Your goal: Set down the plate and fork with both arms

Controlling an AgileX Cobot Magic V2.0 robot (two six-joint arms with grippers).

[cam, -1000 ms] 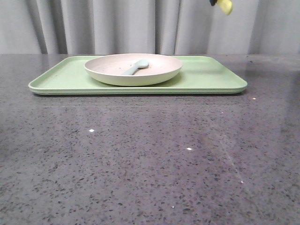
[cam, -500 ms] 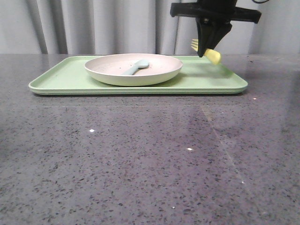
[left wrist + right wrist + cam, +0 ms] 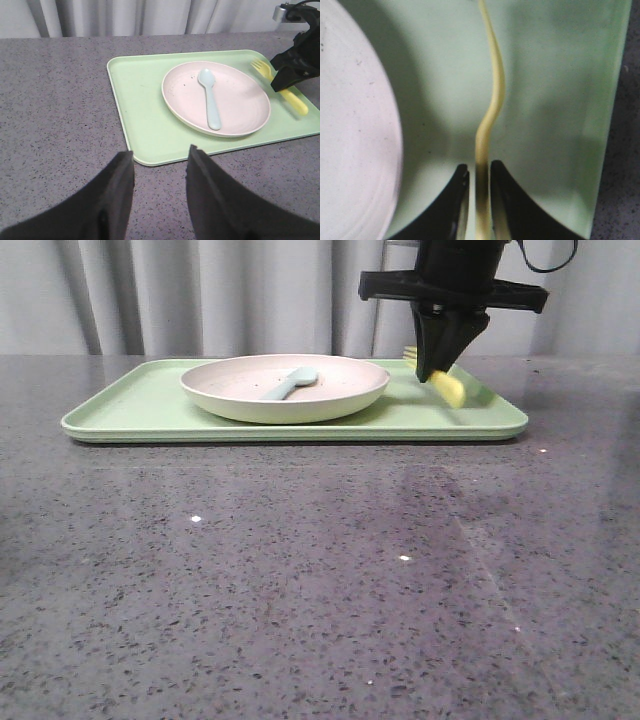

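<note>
While the right gripper (image 3: 436, 373) is seen in the upper right of the front view, the fork (image 3: 450, 388) is clamped between its dark fingers, with the yellow handle slanting down to the right of the fingertips and the tines showing just left of them. The fork is held low over the right part of the green tray (image 3: 140, 405), beside the plate (image 3: 300, 405), which rests on the tray left of centre with a pale blue utensil (image 3: 290, 383) lying in it. Whether the fork touches the tray cannot be told here.

Compared with earlier, the gripper and fork are found lower, the handle now level with the tray rim rather than above it; before that only the handle tip was visible at the top edge. Plate, utensil and tray are unmoved.

In the left wrist view, the left gripper (image 3: 159, 165) is shown at the bottom centre with its fingers spread and nothing between them, over the grey table (image 3: 55, 100) near the tray edge. The plate (image 3: 240, 110) lies at centre right, and the fork (image 3: 285, 92) at far right, partly covered by the right gripper.

In the right wrist view, the fork (image 3: 492, 100) runs up the middle of the frame from the closed fingers (image 3: 502, 200), over the tray (image 3: 560, 100), with the plate (image 3: 355, 140) at the left.
</note>
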